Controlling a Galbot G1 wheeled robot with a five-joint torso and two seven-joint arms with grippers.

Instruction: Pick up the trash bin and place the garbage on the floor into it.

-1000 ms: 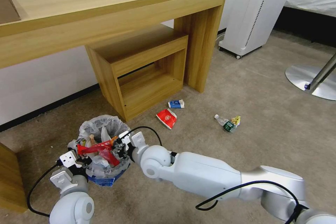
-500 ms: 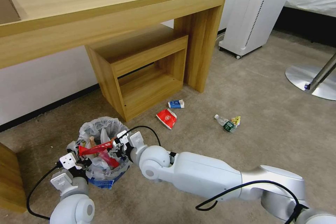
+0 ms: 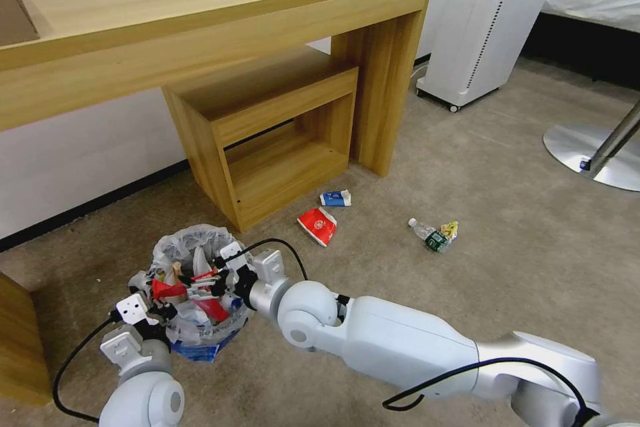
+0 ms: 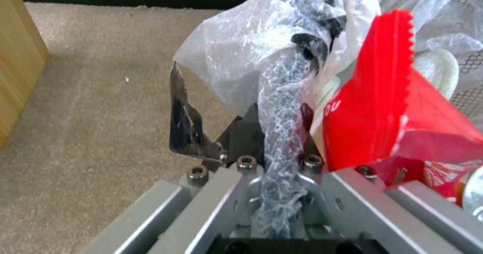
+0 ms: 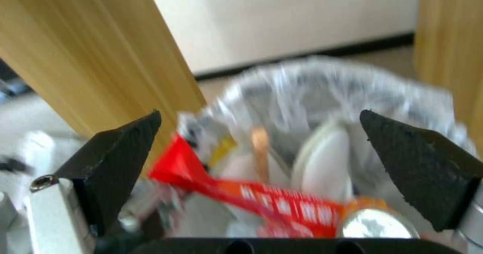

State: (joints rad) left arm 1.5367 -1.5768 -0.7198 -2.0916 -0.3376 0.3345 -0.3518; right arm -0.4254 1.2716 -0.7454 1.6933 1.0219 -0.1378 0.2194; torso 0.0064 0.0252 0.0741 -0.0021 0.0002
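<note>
The trash bin (image 3: pixel 193 293), lined with crinkly clear plastic, sits on beige short-pile carpet (image 3: pixel 467 267) beside the wooden stool (image 3: pixel 267 133). The left gripper (image 4: pixel 271 133) pinches its liner; the right gripper (image 5: pixel 262 171) gapes empty above a glossy red wrapper (image 5: pixel 282 205), lettering unreadable.

Trash bin (image 3: pixel 193 293) left of floor litter (image 3: pixel 318 225)

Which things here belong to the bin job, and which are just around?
Job: trash bin, left tool clamping its liner, right tool open above it, red cup, carton, bottle on floor.
Around: desk, stool, white unit.
</note>
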